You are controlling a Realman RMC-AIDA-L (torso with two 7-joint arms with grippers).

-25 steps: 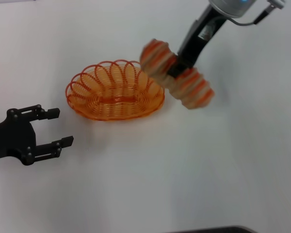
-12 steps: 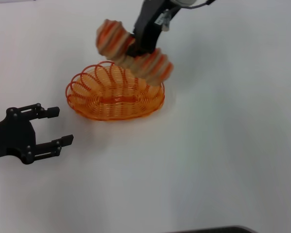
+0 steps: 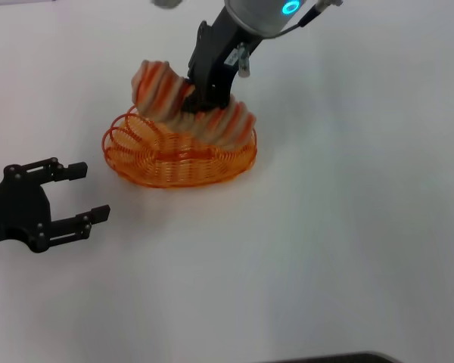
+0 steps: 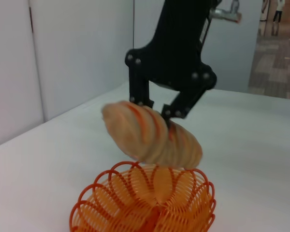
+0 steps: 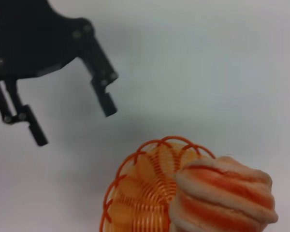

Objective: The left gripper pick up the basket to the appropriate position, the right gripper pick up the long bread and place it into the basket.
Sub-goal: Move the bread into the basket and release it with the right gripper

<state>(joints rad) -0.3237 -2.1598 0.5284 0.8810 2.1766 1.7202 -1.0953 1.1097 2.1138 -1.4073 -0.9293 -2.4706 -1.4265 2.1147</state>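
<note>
The right gripper [image 3: 200,98] pinches the long bread [image 3: 193,110] around its middle, its fingertips hidden behind the loaf in the head view; the left wrist view shows the two black fingers [image 4: 176,108] clamped on either side of the bread [image 4: 152,135]. The loaf hangs tilted over the basket [image 3: 147,162], one end raised toward 10 o'clock above the rim, the other dipping at the 3 o'clock side of the basket. Whether that low end touches the wire cannot be told, since the bread covers the far rim there. The bread is blurred in the head and left wrist views. In the right wrist view only one rounded end of the loaf [image 5: 222,195] shows, cut off at the frame edge, over part of the basket [image 5: 135,193].

The left gripper [image 3: 68,197] rests at 8 o'clock from the basket, well apart from it, fingers spread and holding nothing; its arm runs off the frame edge.

The bench [image 3: 340,227] is plain white. The left wrist view shows pale wall panels [image 4: 63,58] behind it.
</note>
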